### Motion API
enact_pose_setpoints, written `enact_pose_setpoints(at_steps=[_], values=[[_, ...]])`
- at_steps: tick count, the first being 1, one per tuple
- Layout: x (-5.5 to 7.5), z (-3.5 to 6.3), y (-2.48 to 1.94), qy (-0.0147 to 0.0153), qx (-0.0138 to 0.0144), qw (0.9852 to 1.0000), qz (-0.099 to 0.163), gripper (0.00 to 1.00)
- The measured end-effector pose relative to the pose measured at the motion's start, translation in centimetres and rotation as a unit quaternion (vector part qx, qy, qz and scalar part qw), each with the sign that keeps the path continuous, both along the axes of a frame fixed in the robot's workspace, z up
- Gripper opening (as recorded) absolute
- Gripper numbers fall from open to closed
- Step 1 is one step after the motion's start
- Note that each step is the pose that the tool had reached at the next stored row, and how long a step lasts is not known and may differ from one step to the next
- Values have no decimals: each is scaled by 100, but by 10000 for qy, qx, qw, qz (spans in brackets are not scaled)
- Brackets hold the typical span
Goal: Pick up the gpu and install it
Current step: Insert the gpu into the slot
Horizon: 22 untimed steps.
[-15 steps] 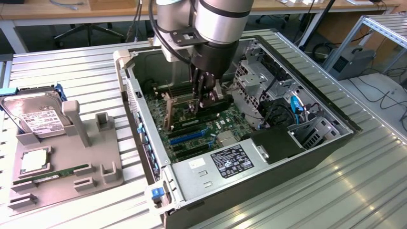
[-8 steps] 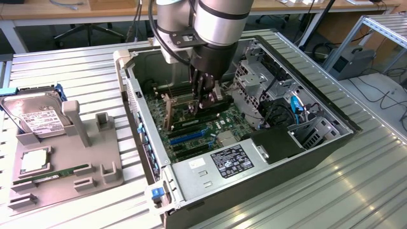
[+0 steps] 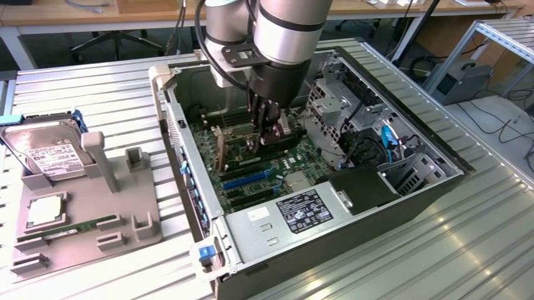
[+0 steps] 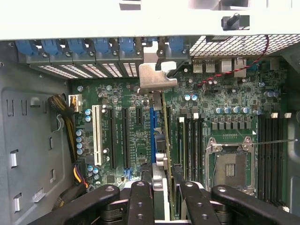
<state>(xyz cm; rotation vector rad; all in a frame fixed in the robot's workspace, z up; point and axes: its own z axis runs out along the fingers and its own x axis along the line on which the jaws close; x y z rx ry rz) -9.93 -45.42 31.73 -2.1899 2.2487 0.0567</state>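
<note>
One tool holds the gpu inside the case.

A ribbed metal worktop carries an open computer case and a grey parts holder.

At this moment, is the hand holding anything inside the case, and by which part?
Yes. The hand grips the gpu by its upper long edge, the card standing on edge over the motherboard slots, its silver bracket at the case's rear wall.
</note>
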Motion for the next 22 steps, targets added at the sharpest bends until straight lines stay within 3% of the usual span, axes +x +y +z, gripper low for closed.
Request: enact_pose_setpoints(at_steps=[22], values=[[-22,-78,-18,0,1,10000,-80,28]])
